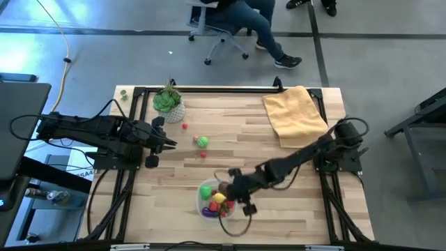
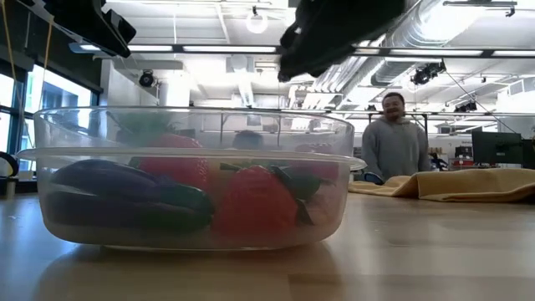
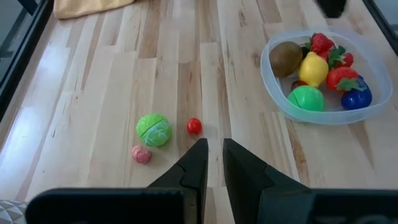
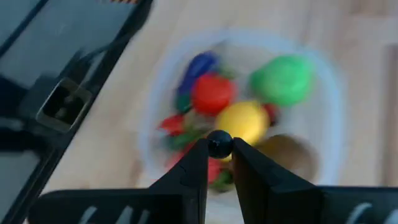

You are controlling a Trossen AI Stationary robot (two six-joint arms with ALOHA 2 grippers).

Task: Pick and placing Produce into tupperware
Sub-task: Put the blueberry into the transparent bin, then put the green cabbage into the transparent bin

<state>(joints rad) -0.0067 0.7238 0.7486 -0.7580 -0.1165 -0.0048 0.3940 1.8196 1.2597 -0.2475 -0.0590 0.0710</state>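
Only the right wrist view shows the right gripper (image 4: 219, 152) pinching a small dark ball (image 4: 219, 144) between its fingertips, directly over the tupperware (image 4: 336, 124). From above, that tub (image 1: 202, 209) sits at the table's (image 1: 306, 209) 6 o'clock edge. The left wrist view most clearly lays out its contents: brown kiwi (image 3: 285, 56), yellow lemon (image 3: 314, 67), strawberries (image 3: 321, 42), green ball (image 3: 306, 98). The left gripper (image 3: 211, 152), fingers narrow and empty, waits at 9 o'clock near a green cabbage piece (image 3: 153, 129) and red berry (image 3: 194, 126).
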